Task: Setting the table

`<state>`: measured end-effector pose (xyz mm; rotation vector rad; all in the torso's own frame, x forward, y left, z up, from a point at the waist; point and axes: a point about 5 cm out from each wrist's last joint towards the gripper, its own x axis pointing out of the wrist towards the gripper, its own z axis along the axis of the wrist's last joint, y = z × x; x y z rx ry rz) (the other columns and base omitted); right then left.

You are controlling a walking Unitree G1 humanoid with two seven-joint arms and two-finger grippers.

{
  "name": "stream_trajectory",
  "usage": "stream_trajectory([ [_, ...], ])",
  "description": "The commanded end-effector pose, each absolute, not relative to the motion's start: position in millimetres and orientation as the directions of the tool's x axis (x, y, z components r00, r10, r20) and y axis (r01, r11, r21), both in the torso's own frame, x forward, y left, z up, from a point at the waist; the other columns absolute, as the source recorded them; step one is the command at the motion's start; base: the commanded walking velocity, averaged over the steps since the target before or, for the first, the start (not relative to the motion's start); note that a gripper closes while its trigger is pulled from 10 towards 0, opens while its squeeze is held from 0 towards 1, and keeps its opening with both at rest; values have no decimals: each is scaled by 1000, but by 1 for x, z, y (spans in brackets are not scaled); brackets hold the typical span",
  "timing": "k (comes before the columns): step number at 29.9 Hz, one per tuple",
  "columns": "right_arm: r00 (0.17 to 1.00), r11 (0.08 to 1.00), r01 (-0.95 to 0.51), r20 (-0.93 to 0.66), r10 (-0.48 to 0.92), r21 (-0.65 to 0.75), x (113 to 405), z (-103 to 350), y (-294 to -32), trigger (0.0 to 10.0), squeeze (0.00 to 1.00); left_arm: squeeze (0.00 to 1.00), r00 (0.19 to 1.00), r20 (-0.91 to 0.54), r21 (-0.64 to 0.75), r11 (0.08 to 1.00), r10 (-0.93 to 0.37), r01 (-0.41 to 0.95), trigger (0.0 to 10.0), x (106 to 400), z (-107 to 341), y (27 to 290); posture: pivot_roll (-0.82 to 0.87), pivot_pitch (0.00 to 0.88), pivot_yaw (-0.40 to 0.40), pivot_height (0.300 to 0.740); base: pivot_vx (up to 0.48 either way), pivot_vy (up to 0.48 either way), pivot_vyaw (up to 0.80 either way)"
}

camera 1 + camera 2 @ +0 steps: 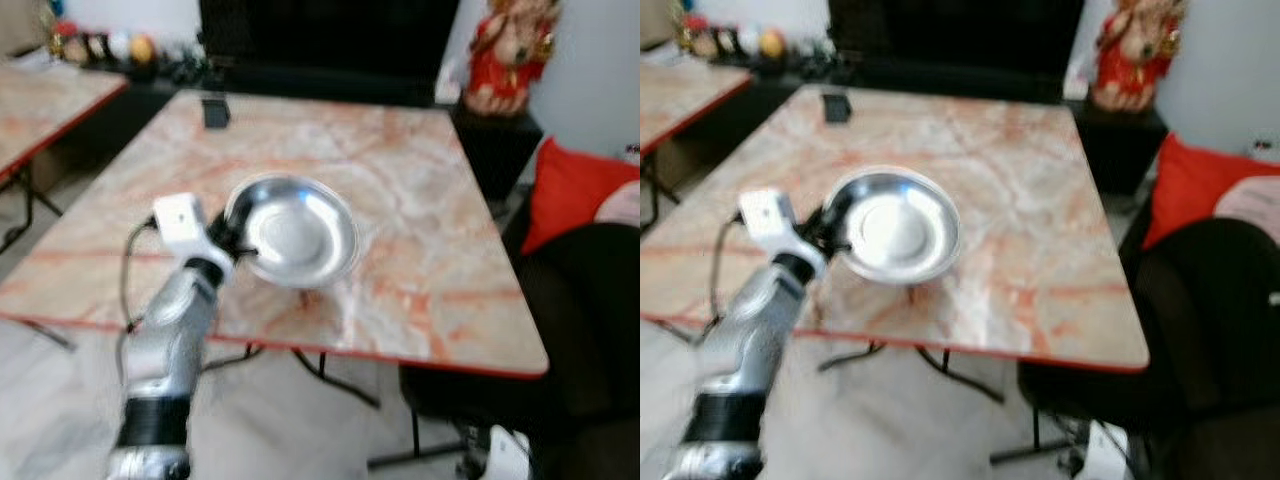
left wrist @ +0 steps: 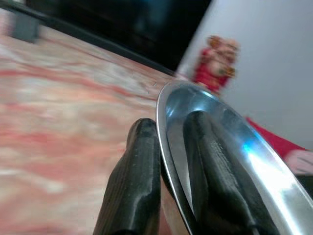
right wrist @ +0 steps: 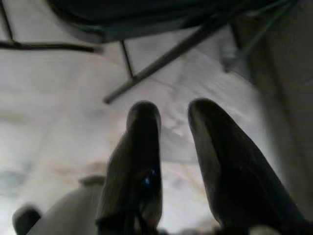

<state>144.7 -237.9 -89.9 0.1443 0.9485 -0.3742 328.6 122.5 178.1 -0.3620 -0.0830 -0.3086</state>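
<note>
Marbled pink-and-cream bench (image 1: pixel 420 210) with a red edge, in a living room. The left gripper (image 1: pixel 232 243) has its fingers (image 2: pixel 137 181) clamped on the near-left rim of the steel plate (image 1: pixel 295 232), one finger inside, one outside. The plate is held in the air above the bench, near its front edge. Round, shallow, polished metal: likely light, stiff and slippery, best held by the rim. The right gripper (image 3: pixel 168 147) hangs over the floor, fingers apart.

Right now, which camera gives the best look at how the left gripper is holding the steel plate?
The left wrist view: the left gripper pinches the steel plate by its rim, one finger on each side. The eye views show the whole plate over the table, but the grip is small and blurred.
</note>
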Motion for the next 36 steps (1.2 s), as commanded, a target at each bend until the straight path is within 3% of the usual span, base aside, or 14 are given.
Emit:
stream_trajectory([
  [1,560,934,357,-797,-227,-15,159,-86,-230,10000,0,0,957,151,-317,905,-247,284,10000,330,186,137,101,0,-84,740,0,0,0],
  [10,558,937,349,-799,-223,-18,159,-86,-231,10000,0,0,951,59,-389,870,-304,303,10000,322,172,140,105,0,-89,740,0,0,0],
  [23,556,944,329,-806,-206,-14,158,-87,-231,10000,0,0,962,-102,-311,926,-255,212,10000,314,149,157,119,0,-96,740,0,0,0],
  [36,554,946,325,-808,-201,-12,157,-87,-230,10000,0,0,956,-177,-234,954,-232,188,10000,314,134,157,112,0,-91,740,0,0,0],
])
